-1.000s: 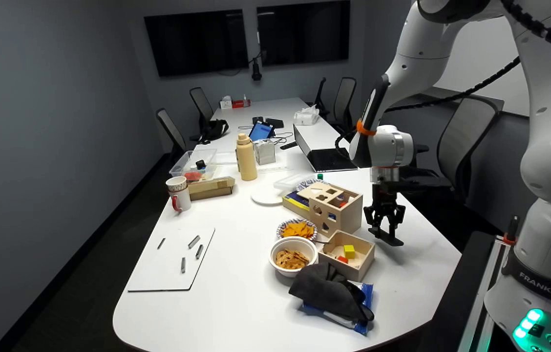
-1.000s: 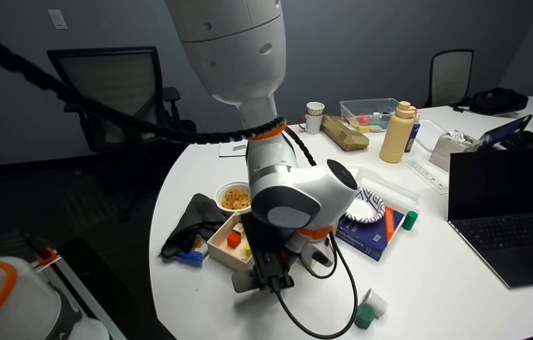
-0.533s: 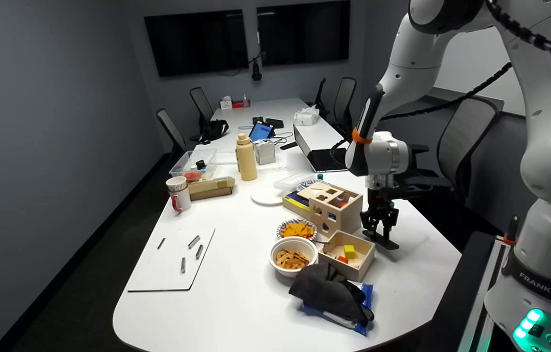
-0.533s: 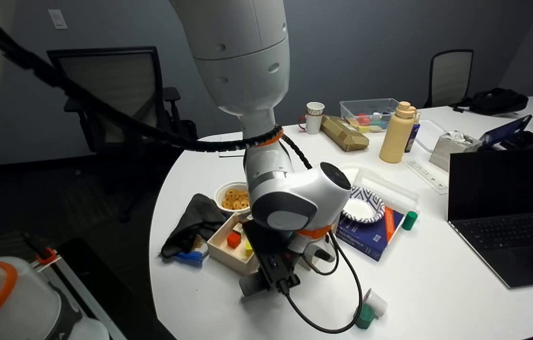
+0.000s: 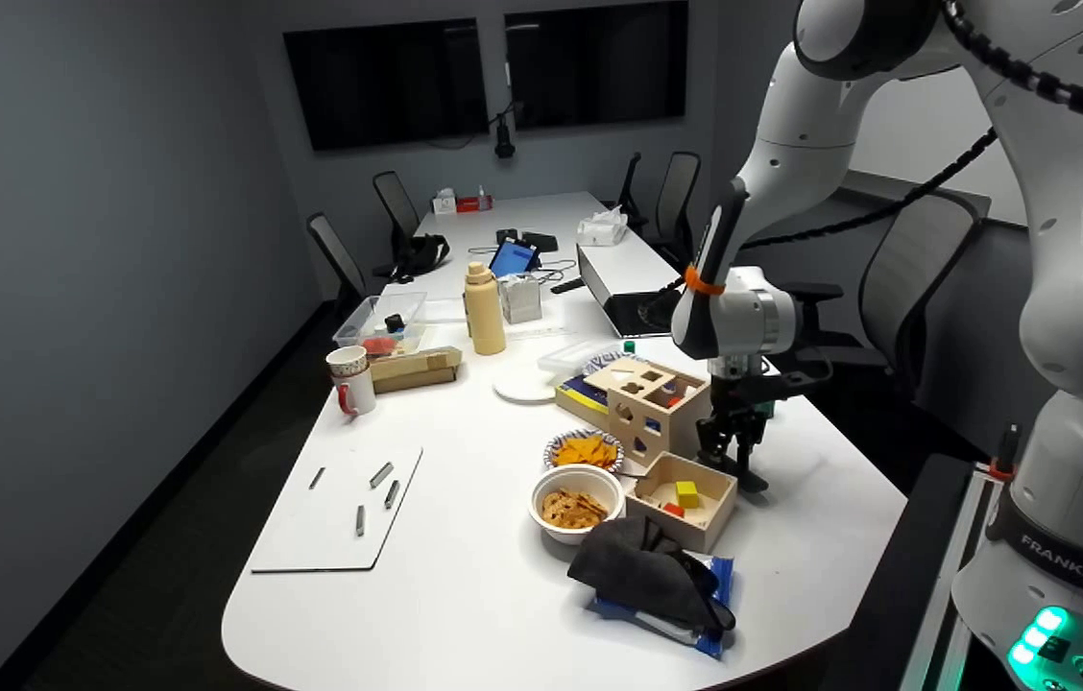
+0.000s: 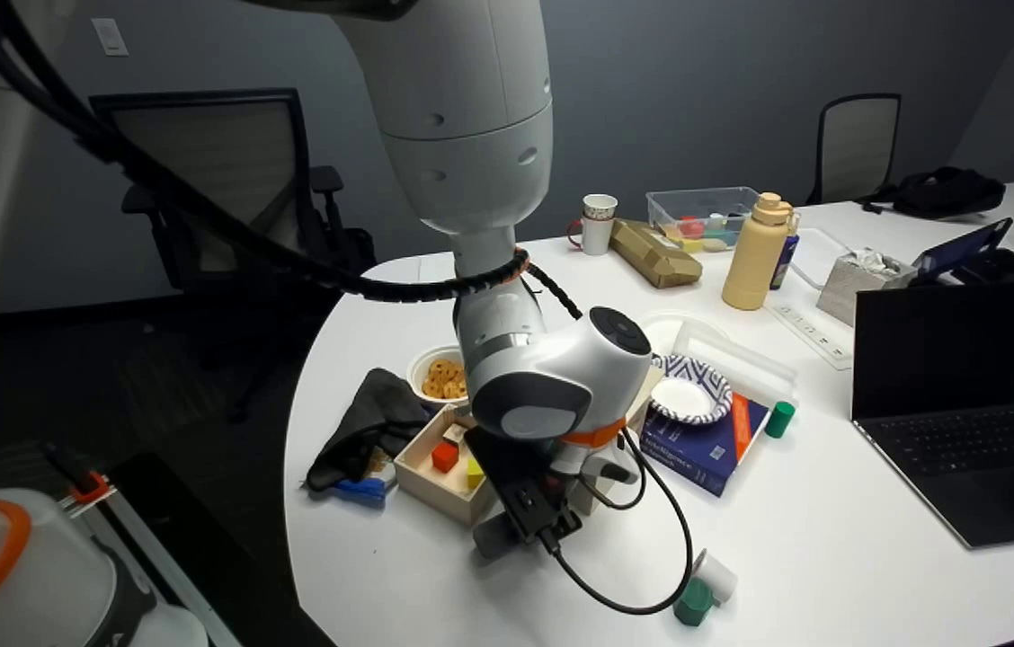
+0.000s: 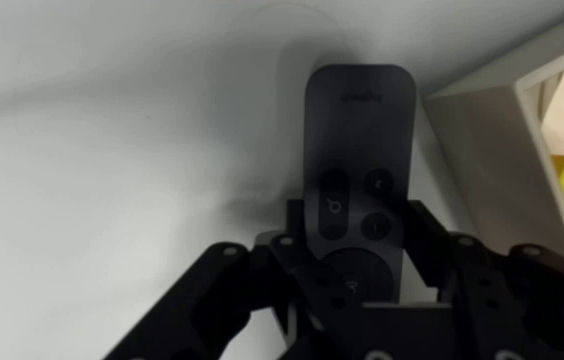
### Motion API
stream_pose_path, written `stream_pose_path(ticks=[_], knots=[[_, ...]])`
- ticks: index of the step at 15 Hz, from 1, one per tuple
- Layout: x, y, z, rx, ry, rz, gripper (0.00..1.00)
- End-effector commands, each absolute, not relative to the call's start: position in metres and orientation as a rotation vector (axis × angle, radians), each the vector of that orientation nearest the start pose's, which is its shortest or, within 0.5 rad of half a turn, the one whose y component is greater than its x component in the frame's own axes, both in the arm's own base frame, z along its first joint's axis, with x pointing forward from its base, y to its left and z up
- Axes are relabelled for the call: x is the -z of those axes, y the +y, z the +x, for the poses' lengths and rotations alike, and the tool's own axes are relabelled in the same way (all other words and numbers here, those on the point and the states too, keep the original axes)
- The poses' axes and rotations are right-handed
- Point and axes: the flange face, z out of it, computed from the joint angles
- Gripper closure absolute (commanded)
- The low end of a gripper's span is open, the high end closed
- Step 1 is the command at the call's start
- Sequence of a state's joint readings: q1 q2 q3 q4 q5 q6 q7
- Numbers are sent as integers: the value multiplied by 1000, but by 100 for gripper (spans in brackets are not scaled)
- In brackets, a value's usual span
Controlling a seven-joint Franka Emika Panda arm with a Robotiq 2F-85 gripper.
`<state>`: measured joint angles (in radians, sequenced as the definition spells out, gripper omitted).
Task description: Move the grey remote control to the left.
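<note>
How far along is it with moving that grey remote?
Done: the hand has the grey remote gripped, its fingers against both long sides. In hand: the carry, as the remote looks held just above the table, close beside the open wooden box. Remaining, probably: finish the move, set it down, open those closed fingers.

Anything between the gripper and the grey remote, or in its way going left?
Nothing visible separates the gripper from the grey remote control it holds. To its left as in an exterior view stand the wooden tray and shape-sorter box, likely blocking a low slide.
</note>
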<state>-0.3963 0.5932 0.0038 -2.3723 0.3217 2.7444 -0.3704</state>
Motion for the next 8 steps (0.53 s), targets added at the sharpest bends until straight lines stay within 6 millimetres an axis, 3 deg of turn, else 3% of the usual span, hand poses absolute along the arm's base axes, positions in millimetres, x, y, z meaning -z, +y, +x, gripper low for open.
stream_pose_path(ticks=[1,3,4,5,6,8], knots=[[-64,-184,420,-194,431,-2919,73],[-66,-183,421,-180,422,-2903,73],[-67,-183,421,-180,424,-2885,64],[-68,-184,421,-178,424,-2871,23],[-70,-184,420,-175,423,-2862,23],[-74,-186,419,-167,420,-2844,9]])
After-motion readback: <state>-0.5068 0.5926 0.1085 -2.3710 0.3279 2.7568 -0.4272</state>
